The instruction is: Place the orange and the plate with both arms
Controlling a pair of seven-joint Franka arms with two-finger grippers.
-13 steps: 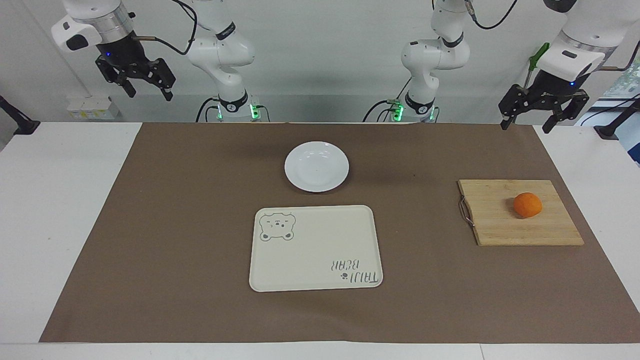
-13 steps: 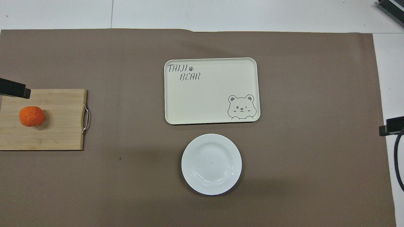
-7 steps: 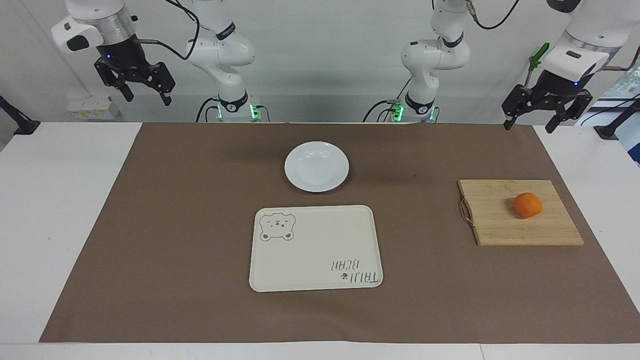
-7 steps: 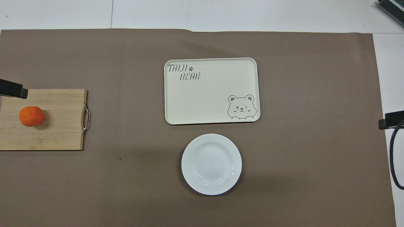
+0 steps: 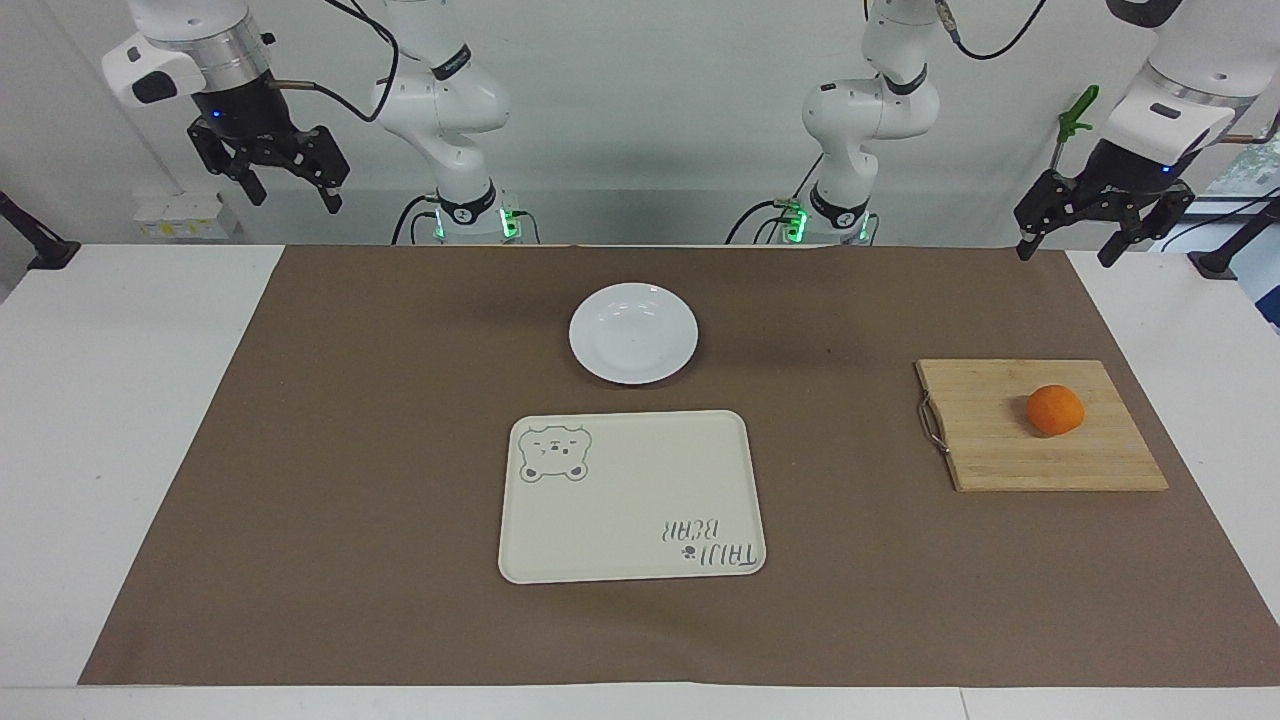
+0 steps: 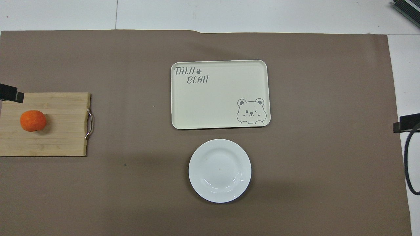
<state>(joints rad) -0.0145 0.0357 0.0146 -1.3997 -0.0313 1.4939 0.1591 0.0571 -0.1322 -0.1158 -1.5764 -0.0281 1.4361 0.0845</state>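
Two things wait: your orange (image 5: 1055, 410) sits on the bamboo cutting board (image 5: 1010, 455) at the left arm's end; the plate (image 5: 633, 332) lies nearer the robots than the bear tray (image 5: 640, 510). Neither has moved. Both raised end effectors, left (image 5: 1098, 232) and right (image 5: 272, 180), have barely moved, fingers spread, empty.

Robotics lab bench, not a kitchen. Two white jointed arms (image 5: 445, 90) bolted at the top of the frame, green status LEDs at their bases, cables looping off the wrists. White table (image 5: 120, 420) with a brown paper mat (image 5: 350, 450) taped over it, bare white wall up top. Props are staged: cream bear tray (image 5: 630, 495) centre, bamboo cutting board (image 5: 1040, 425) at the right edge.
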